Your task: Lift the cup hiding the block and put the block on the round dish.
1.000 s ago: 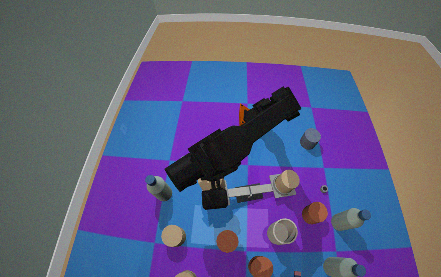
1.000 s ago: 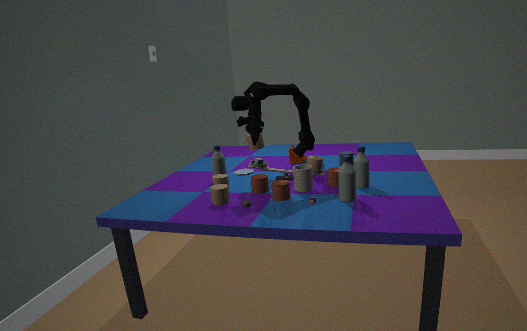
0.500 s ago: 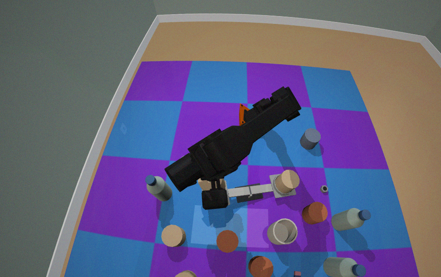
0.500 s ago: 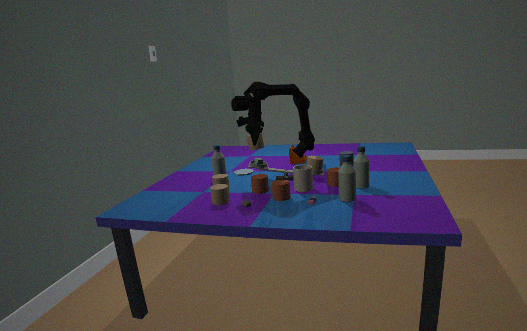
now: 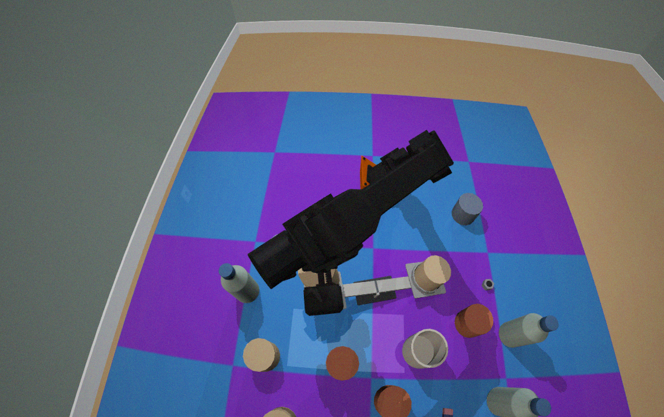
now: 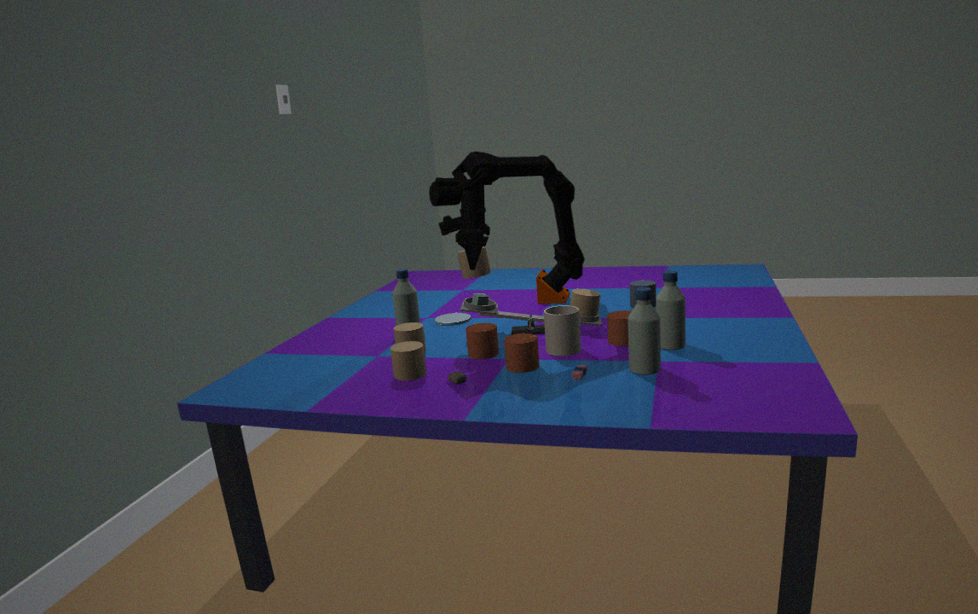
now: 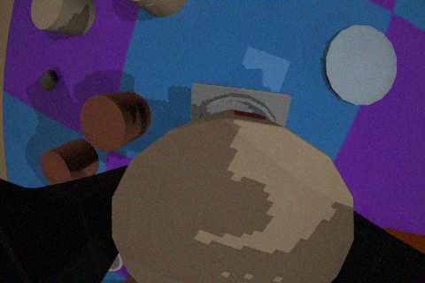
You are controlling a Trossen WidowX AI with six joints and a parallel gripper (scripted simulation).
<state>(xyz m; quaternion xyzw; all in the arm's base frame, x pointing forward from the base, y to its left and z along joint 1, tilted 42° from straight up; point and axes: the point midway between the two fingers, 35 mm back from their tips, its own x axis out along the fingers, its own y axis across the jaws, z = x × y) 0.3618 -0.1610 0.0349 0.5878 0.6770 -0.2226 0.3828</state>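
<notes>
My gripper [image 5: 322, 284] [image 6: 473, 263] [image 7: 232, 180] is shut on a tan cup [image 5: 305, 275] [image 6: 484, 263] [image 7: 230, 186], held slightly tilted above the left end of the balance [image 5: 357, 288] [image 6: 507, 314] [image 7: 283, 103]. A small block [image 6: 480, 299] sits uncovered on that raised end; in the wrist view only a dark red sliver shows past the held cup. The identical other cup [image 5: 433, 272] [image 6: 585, 304] stands on the lower right end. The pale round dish [image 6: 452, 319] [image 7: 360, 65] lies beside the raised end with nothing on it; the arm hides it in the top view.
A bottle [image 5: 241, 284] [image 6: 405, 304] stands left of the balance. Tan cylinders [image 5: 261, 355] [image 6: 408, 362], rust cylinders [image 5: 342, 362] [image 6: 482, 341], an open pale cup [image 6: 562, 332] and two more bottles stand toward the front and right. A grey-blue cylinder [image 5: 467, 208] stands behind the right end.
</notes>
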